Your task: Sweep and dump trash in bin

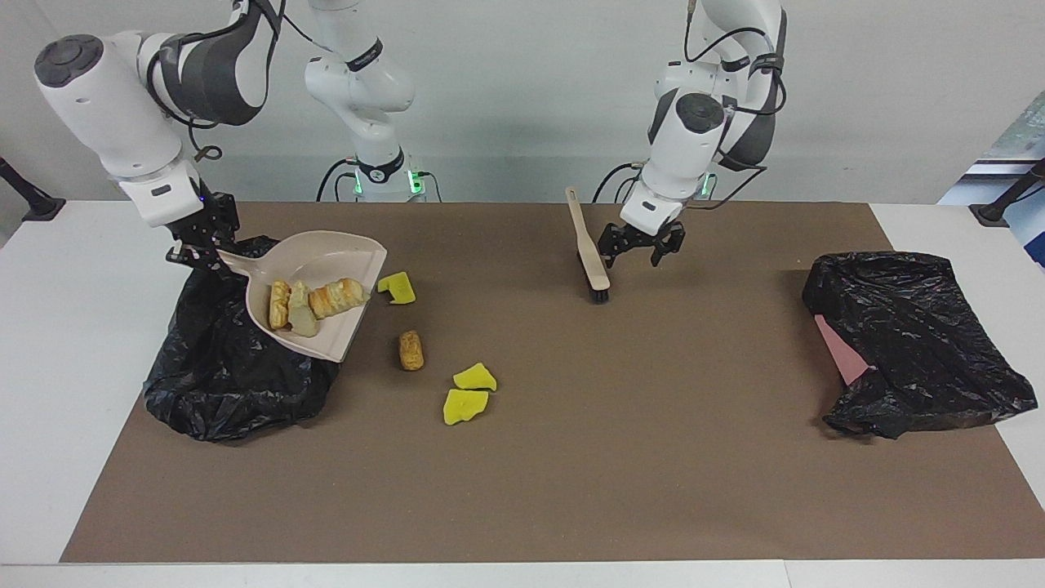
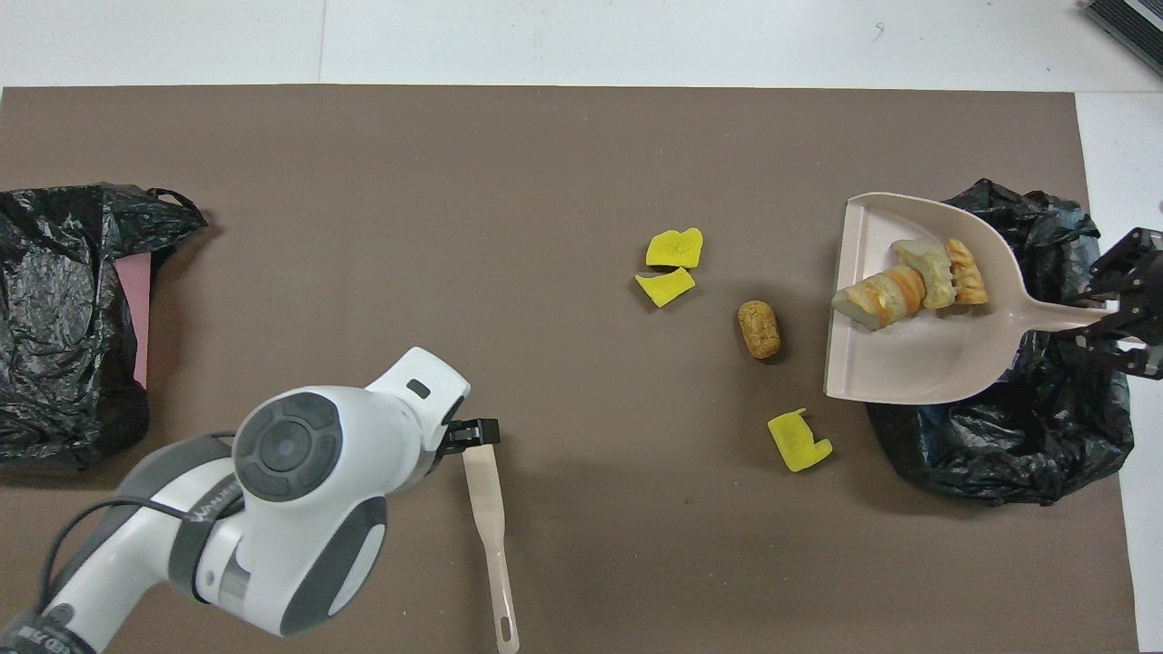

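My right gripper is shut on the handle of the beige dustpan. It holds the pan tilted above the edge of the black bag bin. Three bread-like lumps of trash lie in the pan. On the mat beside it lie a brown nugget, one yellow sponge chunk and two more yellow chunks. My left gripper hangs open just beside the brush, not touching it.
A second black bag with a pink sheet under it lies at the left arm's end of the brown mat. White table surrounds the mat.
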`<state>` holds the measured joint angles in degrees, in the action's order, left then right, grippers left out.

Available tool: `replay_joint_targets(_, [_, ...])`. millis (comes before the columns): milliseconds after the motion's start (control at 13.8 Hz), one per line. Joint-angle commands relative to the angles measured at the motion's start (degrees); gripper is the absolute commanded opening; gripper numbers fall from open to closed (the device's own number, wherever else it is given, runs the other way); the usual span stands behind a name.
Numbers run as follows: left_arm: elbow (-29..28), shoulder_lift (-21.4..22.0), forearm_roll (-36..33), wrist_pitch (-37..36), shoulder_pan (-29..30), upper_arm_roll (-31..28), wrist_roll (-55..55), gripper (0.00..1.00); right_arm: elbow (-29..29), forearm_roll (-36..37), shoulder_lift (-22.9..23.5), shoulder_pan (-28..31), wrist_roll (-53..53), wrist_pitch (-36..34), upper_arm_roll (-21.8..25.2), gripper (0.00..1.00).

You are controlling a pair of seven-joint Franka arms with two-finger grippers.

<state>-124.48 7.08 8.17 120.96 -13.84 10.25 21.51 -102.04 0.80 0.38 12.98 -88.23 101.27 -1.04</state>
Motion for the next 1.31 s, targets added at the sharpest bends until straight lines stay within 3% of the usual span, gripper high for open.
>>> replay_joint_targets(0, [6.4, -2.7, -0.9, -4.8, 3.5, 0.4, -4.2, 1.00, -0.6, 2.3, -1.1, 2.2, -1.1, -0.6, -0.5, 0.00])
replay_joint_targets(436, [16.6, -5.5, -4.5, -14.3, 10.8, 0.3, -14.5, 1.00, -1.8, 9.7, -2.2, 5.2, 1.0, -1.3, -0.5, 0.00])
replay_joint_targets(872, [32.6, -9.6, -8.1, -29.4, 16.0, 0.1, -21.3, 1.00, -1.8, 22.0, -1.9, 4.1, 20.3, -7.4, -0.6, 0.00])
replay_joint_targets(1018, [32.1, -8.6, -7.8, -29.5, 16.8, 0.1, -21.7, 1.00, -1.3, 24.4, 0.2, 0.3, 28.1, -9.7, -0.6, 0.00])
replay_joint_targets(1236, [25.5, -5.0, -7.7, -26.8, 17.1, 0.2, -21.4, 1.00, 1.1, 28.0, 2.5, -4.4, 35.6, -14.1, -0.7, 0.00])
